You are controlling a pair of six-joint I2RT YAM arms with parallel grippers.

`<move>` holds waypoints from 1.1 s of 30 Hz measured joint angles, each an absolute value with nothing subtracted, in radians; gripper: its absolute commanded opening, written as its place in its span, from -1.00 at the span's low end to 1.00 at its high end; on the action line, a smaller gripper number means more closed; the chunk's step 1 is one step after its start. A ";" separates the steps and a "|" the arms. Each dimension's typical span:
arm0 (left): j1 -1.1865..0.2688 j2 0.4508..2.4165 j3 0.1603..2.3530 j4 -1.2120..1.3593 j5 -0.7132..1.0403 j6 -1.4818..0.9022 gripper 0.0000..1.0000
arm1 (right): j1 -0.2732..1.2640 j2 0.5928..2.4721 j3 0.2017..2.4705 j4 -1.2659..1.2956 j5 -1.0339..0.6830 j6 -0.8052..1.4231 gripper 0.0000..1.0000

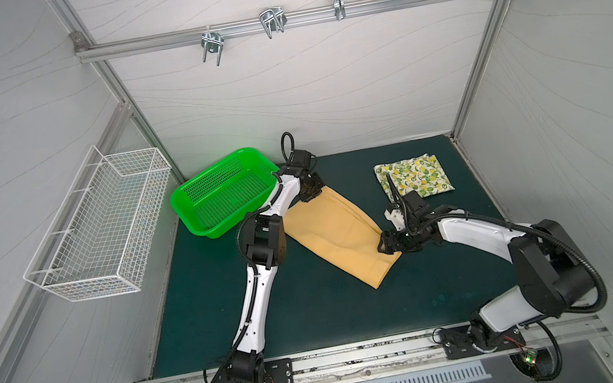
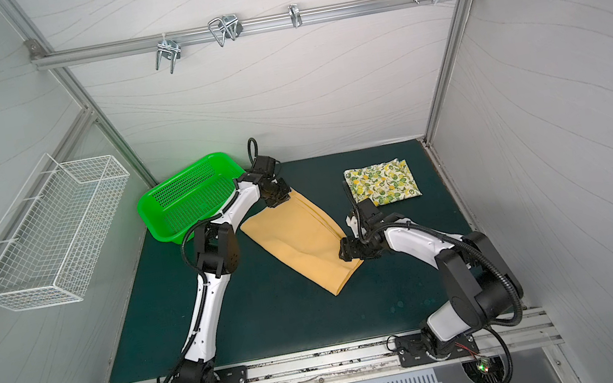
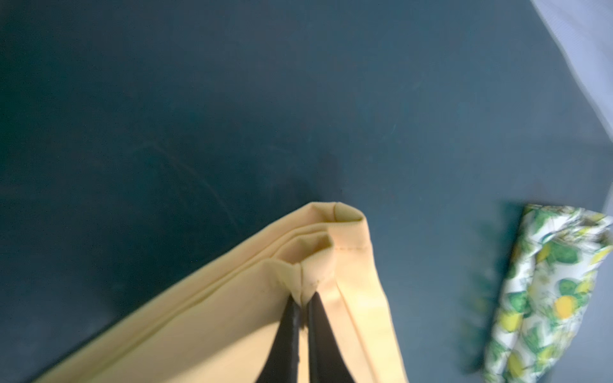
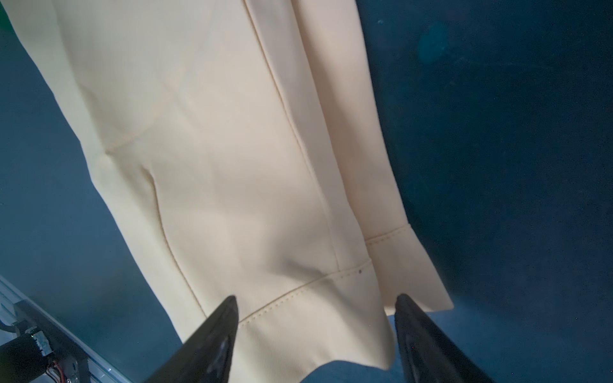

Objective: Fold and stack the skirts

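Right hand: nearest the lens in its wrist view, the right hand (image 4: 316, 298) stood with its fingers wide apart, straddling the hemmed end of the mustard skirt (image 4: 232, 149). Whether the tips already touched the cloth was hard to tell.
Likely reason: it seemed lined up to take that end, so that both ends could be lifted together for a fold.
Left hand: the left hand (image 3: 303, 300) was clamped tight on a bunched corner at the skirt's far end, pinching several layers. This looked like an anchor to keep the cloth taut.
Mustard skirt: it lay flat and long, slanting from beside the green basket (image 1: 214, 168) near the far edge down to the middle of the surface (image 1: 317, 317). It was narrowed lengthwise but not yet folded in half.
Lemon-print skirt: the lemon-print skirt (image 1: 414, 178) sat folded near the far right corner, just beyond the right hand. It was probably the base of the stack.
Green basket: it stood at the far left corner, clear of the fold.
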State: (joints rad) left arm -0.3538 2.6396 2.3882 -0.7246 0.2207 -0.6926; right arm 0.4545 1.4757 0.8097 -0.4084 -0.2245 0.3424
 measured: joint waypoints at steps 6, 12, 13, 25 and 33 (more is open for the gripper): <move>-0.353 2.632 2.364 -0.699 0.220 -0.694 -1.00 | 0.462 1.477 0.803 -0.402 -0.215 0.337 0.24; -0.354 2.592 2.307 -0.669 0.216 -0.696 -1.00 | 0.464 1.489 0.803 -0.400 -0.196 0.320 -0.11; -0.354 2.586 2.302 -0.666 0.217 -0.696 -1.00 | 0.464 1.490 0.803 -0.400 -0.194 0.319 -0.19; -0.362 2.486 2.225 -0.558 0.264 -0.730 -1.00 | 0.464 1.453 0.757 -0.392 -0.195 0.329 -0.63; -0.390 2.490 2.231 -0.535 0.303 -0.756 -1.00 | 0.464 1.420 0.751 -0.392 -0.194 0.332 -0.66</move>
